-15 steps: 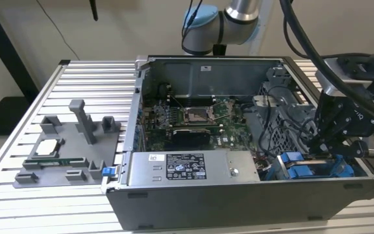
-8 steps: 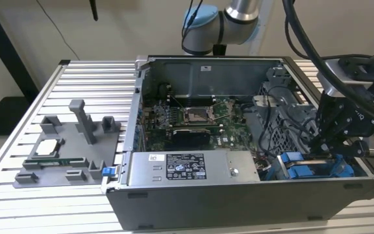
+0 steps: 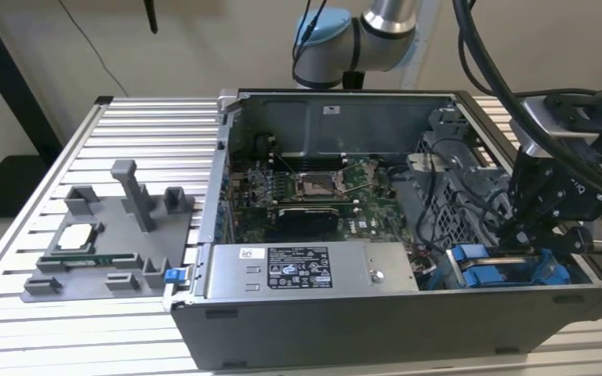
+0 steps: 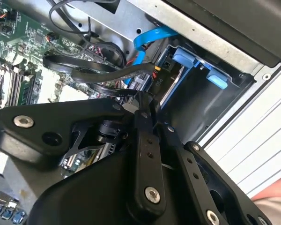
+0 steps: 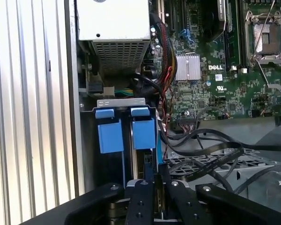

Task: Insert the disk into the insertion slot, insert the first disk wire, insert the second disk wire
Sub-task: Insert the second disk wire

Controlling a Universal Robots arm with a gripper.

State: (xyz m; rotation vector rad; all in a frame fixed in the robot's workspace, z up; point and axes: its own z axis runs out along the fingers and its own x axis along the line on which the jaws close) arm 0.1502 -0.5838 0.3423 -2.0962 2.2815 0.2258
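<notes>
Gripper (image 5: 154, 190) sits closest to the lens in both wrist views: black, matte, bolted linkages. Its fingers are drawn close together, with a narrow gap between them. Whether anything thin is pinched there I cannot tell. It hangs low over the slot, beside a bundle of black cables (image 5: 210, 152).

Exterior view, left to right:

- Table (image 3: 123, 110): ribbed aluminium slats.
- Grey tray (image 3: 107, 235), left of frame: moulded plastic posts. It holds a square chip and a thin green memory stick.
- Case (image 3: 364, 329), centre: open, grey sheet metal. Green board on its floor, and a labelled power supply (image 3: 301, 270) along the near wall.
- Slot (image 5: 119, 101), lower right of frame in the corner of the case: a folded grey metal bay.
- Disk (image 5: 144, 133): I judge it is already seated on edge in the slot, with the glossy blue end of its frame facing out. Its metal body is mostly hidden.

Handling, as I judge it:

- The disk is dense for its size, rigid and smooth-sided, and it will not tolerate knocks.
- The hold belongs on the blue frame or the long side edges, not on the label face or the underside.
- A flat blue wire (image 4: 150, 40) arcs above the bay. It is limp and springy, so only its hard plug end will give a firm hold. Pushing on the ribbon itself would merely buckle it.
</notes>
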